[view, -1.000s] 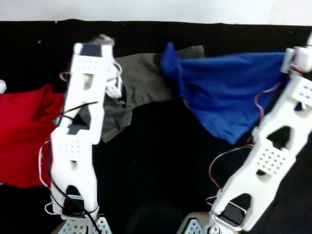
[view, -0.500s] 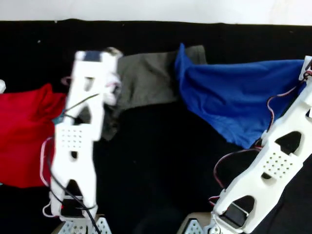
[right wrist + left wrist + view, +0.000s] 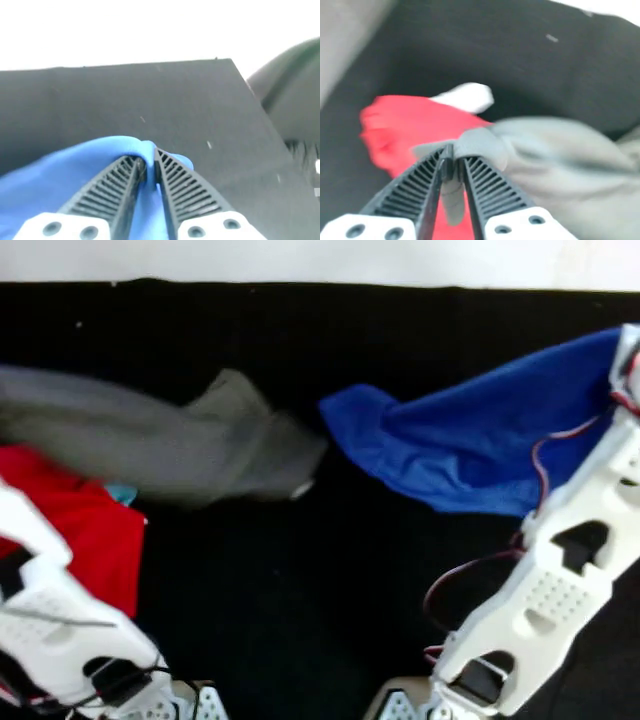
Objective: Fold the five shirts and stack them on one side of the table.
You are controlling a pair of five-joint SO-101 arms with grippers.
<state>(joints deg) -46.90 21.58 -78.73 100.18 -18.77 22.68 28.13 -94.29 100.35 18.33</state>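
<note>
Left claw (image 3: 453, 159) pinches the crumpled grey cloth shirt (image 3: 170, 445) at ten o'clock; right claw (image 3: 149, 165) grips the blue cloth shirt (image 3: 470, 450) at two o'clock.

Table (image 3: 300, 600): black surface. On it: red shirt (image 3: 90, 530), left edge; grey shirt (image 3: 200, 445), overlapping the red one's far side; blue shirt (image 3: 440, 450), lower end resting centre-right.

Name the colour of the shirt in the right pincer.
Blue shirt, best seen in high view.
</note>
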